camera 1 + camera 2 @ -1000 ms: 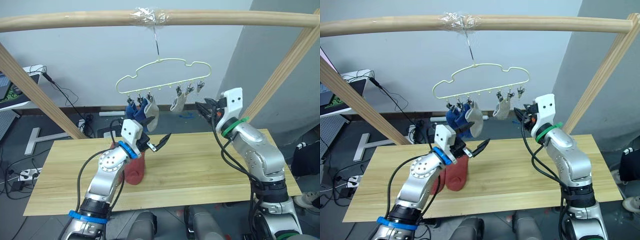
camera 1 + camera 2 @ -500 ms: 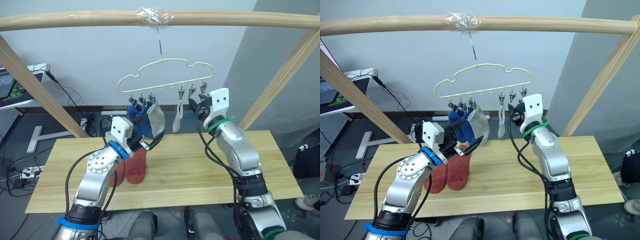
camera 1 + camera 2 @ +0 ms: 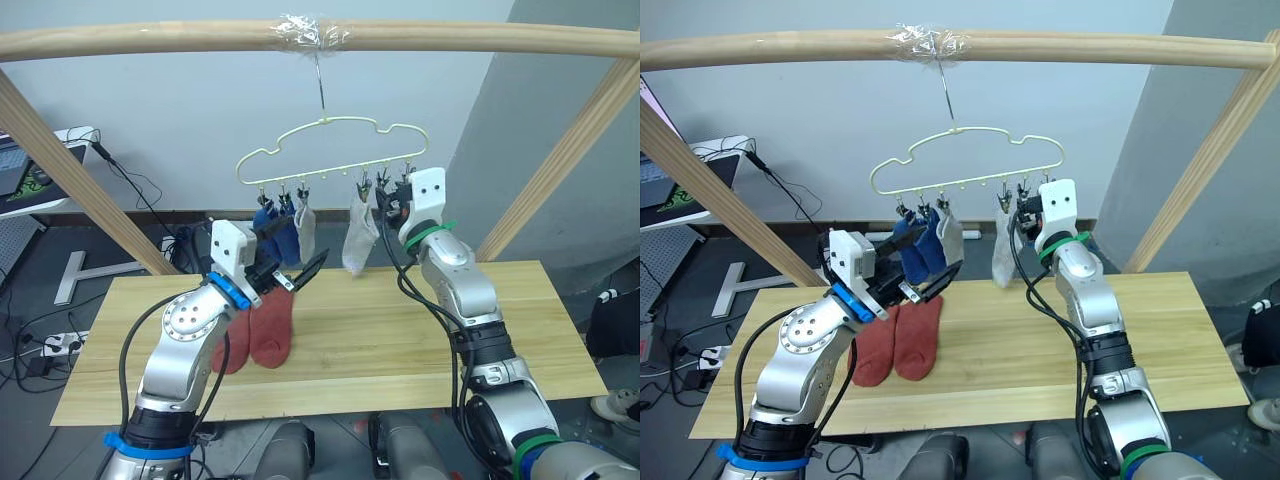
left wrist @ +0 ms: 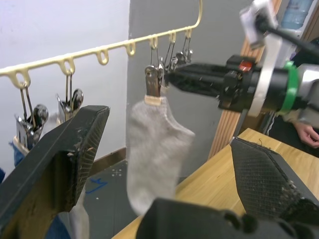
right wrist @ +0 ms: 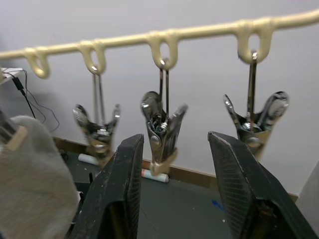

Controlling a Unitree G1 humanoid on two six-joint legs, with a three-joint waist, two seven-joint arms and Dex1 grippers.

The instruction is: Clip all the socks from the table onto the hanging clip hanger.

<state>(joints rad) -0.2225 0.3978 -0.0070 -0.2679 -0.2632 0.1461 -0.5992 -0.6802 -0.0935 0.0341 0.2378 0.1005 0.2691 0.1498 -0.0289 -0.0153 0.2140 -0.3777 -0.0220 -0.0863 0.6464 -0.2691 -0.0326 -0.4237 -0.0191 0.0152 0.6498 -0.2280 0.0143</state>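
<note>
On the table [image 3: 400,330], two rust-red socks [image 3: 258,335] lie flat; both hands gape empty.

My left hand [image 3: 290,272] sits right in front of the two blue socks [image 3: 272,226], so it partly hides them, and my arm covers part of the red pair [image 3: 898,341] on the worktop [image 3: 400,340]. The near grey sock [image 5: 30,174] is cut off at the edge of my right wrist view.

Bright, even indoor light, soft shadows, no glare; wrist views' near fingers + bg blurred.
</note>
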